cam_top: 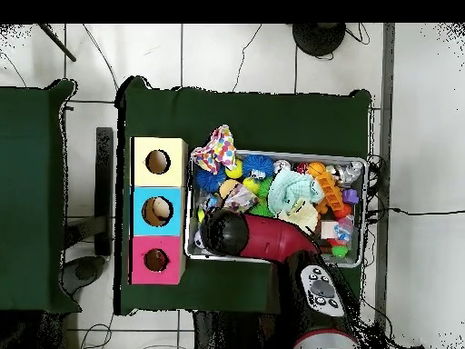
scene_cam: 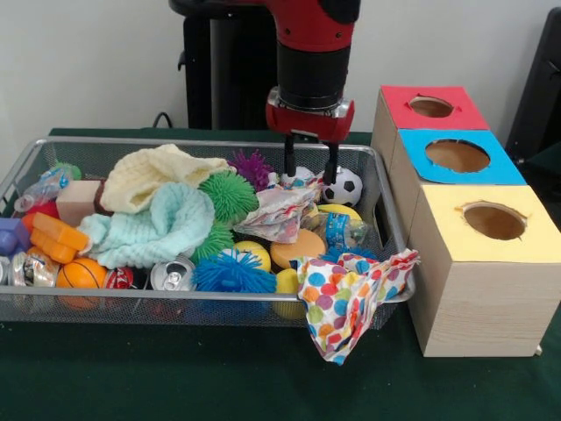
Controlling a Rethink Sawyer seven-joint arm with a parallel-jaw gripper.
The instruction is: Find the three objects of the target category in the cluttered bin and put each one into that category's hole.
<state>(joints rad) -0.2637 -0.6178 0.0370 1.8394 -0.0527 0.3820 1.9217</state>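
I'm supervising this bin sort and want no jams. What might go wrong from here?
The open gripper hangs over a floral cloth beside the soccer ball; closing could catch cloth along with a ball. The polka-dot cloth droops over the bin's rim and may slide out if the pile is disturbed.

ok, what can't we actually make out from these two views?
- Bin bottom layer, both views: buried under cloths and toys.
- Gripper, overhead view: hidden under the arm's own wrist; front view shows it open above the floral cloth.
- Box holes, front view: bottoms out of sight, contents unknown.
- Polka-dot cloth, front view: covers the bin's near right corner.
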